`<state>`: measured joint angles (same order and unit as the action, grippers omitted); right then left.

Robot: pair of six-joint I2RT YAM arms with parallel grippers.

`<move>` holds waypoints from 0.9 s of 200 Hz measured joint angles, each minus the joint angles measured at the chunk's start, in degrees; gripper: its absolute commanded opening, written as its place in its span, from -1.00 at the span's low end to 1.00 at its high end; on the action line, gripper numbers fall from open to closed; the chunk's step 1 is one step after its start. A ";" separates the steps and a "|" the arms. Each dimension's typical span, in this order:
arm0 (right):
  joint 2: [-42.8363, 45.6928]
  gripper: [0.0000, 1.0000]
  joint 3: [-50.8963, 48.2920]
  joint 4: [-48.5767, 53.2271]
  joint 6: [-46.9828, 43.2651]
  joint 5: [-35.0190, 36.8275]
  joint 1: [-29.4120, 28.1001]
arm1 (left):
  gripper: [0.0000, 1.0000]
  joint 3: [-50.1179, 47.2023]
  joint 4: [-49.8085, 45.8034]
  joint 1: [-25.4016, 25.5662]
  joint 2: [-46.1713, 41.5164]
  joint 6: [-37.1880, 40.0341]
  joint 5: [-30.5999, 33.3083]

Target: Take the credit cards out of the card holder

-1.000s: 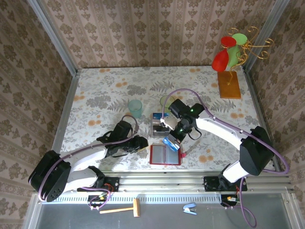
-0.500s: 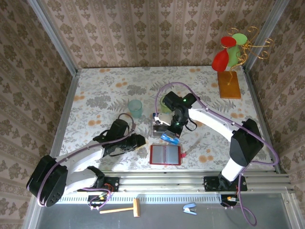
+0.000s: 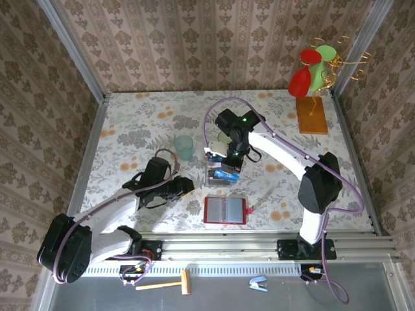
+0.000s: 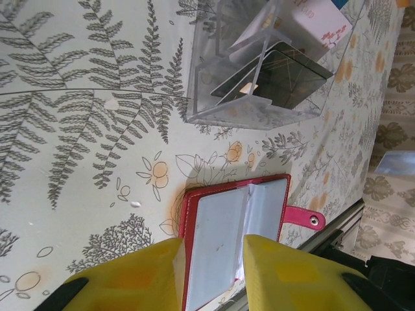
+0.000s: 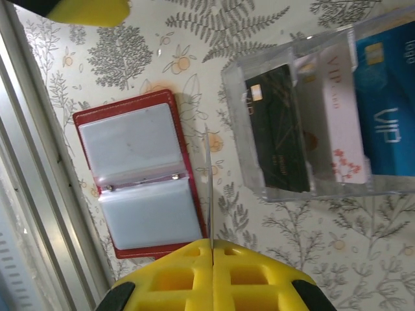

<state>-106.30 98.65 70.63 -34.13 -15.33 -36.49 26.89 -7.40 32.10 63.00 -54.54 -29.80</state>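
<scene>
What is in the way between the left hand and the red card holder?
Nothing that I can see. The left hand is open and close to the open card holder, with just bare table between them. The clear box sits farther back, out of the way.

Place: a robot test cell in a lab, dressed up to look like a room
Frame: bare aluminium posts (image 3: 71,48) at the corners; a slotted aluminium rail (image 3: 227,246) along the near edge
Walls: flat panels (image 3: 214,45) papered in a damask print, closing in three sides
Table: the table (image 3: 130,123) is covered in a fern-and-flower print sheet
Machines: left arm (image 3: 107,208) and right arm (image 3: 285,155) bolted to the rail; purple cables (image 3: 217,103) looping in the open
Oddments: a hammer (image 3: 165,283) and a stapler (image 3: 259,282) on the ledge below the rail
</scene>
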 measured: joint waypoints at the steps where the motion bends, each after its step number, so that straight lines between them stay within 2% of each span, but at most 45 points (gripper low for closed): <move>1: -0.24 -1.00 0.31 0.17 -0.09 0.00 0.02 | -0.40 0.00 -0.04 -0.04 -0.02 0.00 -0.02; 99: -15.58 -1.00 23.08 9.55 -7.63 0.42 2.34 | -0.38 -0.04 -6.38 -4.04 -6.21 0.63 -0.26; 180: -26.14 -1.00 36.04 15.30 -11.23 0.46 4.72 | -0.37 -0.28 -8.13 -4.13 -6.51 0.57 -0.17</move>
<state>-132.44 134.69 85.93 -45.36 -14.87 -31.77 26.61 -15.53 27.97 56.49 -53.98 -29.98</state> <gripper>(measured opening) 0.038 0.313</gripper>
